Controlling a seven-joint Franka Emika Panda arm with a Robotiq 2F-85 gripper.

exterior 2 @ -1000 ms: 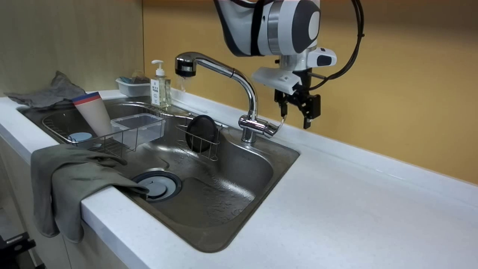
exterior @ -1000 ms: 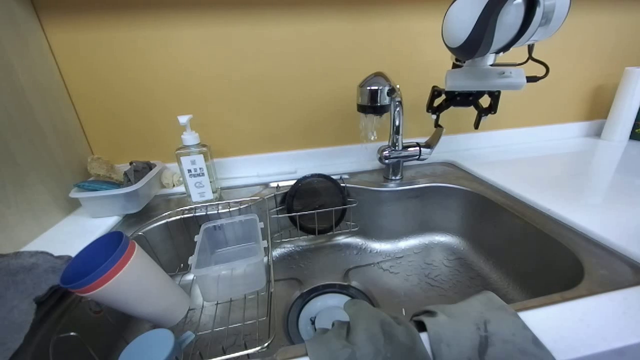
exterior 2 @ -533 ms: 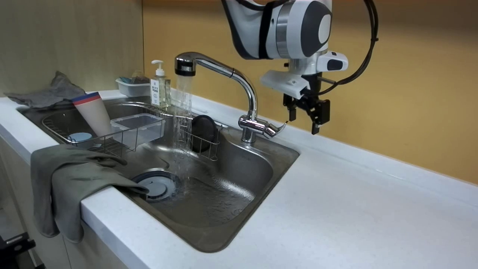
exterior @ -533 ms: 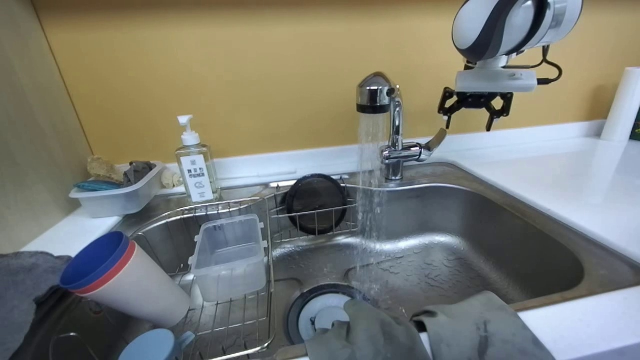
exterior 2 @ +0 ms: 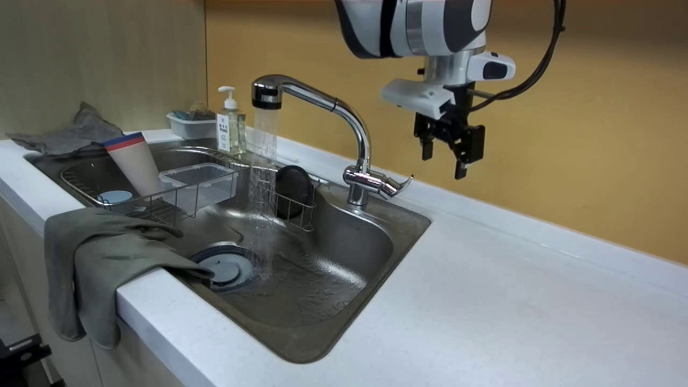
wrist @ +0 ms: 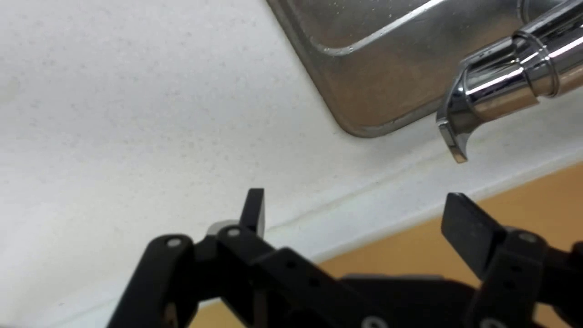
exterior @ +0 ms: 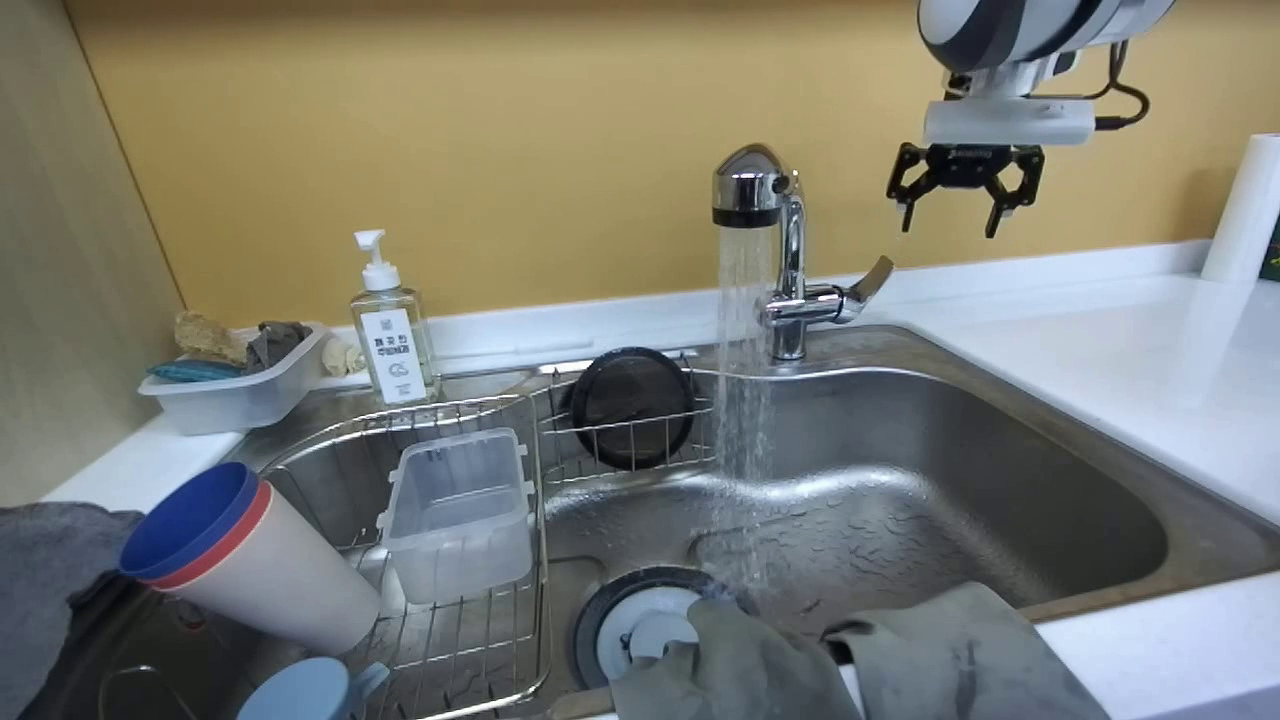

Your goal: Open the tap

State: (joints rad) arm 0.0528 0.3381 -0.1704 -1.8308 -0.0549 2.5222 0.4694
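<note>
The chrome tap (exterior: pixel 793 240) stands at the back rim of the sink and also shows in an exterior view (exterior 2: pixel 356 126). Water (exterior: pixel 742 400) runs in a full stream from its dark-rimmed spray head (exterior: pixel 746 190) into the basin. Its lever (exterior: pixel 870 285) points up and outward at the side; it shows at the upper right of the wrist view (wrist: pixel 455 123). My gripper (exterior: pixel 948 231) is open and empty, above and apart from the lever. It also shows in an exterior view (exterior 2: pixel 444 166) and in the wrist view (wrist: pixel 355 193), with nothing between the fingers.
A wire rack (exterior: pixel 540 560) in the sink holds a clear container (exterior: pixel 460 520) and stacked cups (exterior: pixel 270 560). A black round lid (exterior: pixel 633 408) stands by the back wall. The soap bottle (exterior: pixel 393 335) stands behind the rack. Grey gloves (exterior 2: pixel 107 252) hang over the front edge.
The water has grown from a thin trickle to a full stream. The lever has shifted slightly outward. My gripper, at the lever a second ago, has moved away from it and then up.
</note>
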